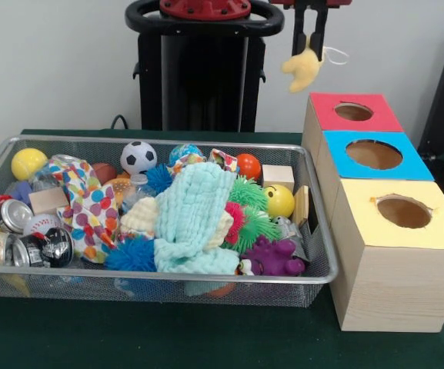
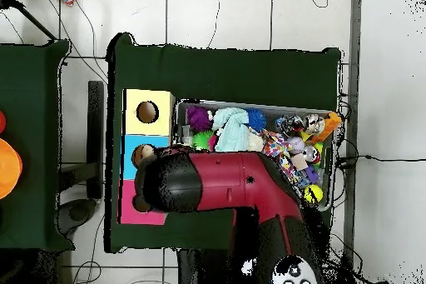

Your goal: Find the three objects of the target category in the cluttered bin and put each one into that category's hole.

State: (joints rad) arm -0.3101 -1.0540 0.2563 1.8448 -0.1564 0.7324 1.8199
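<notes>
My gripper (image 1: 308,46) hangs at the top of the front view, shut on a small pale yellow plush toy (image 1: 302,69) with a white loop at its side. The toy dangles above and a little left of the red box's hole (image 1: 353,111). In front of the red box stand the blue box with its hole (image 1: 374,154) and the yellow box with its hole (image 1: 403,211). In the overhead view the arm (image 2: 225,182) covers the gripper, the toy and much of the red box (image 2: 126,211) and blue box (image 2: 131,149); the yellow box (image 2: 133,102) shows whole.
The wire mesh bin (image 1: 160,277) beside the boxes is full: a mint cloth (image 1: 195,219), balls, spiky toys, cans, a purple plush (image 1: 274,257), a wooden block (image 1: 278,177). In the overhead view the bin (image 2: 177,112) lies right of the boxes.
</notes>
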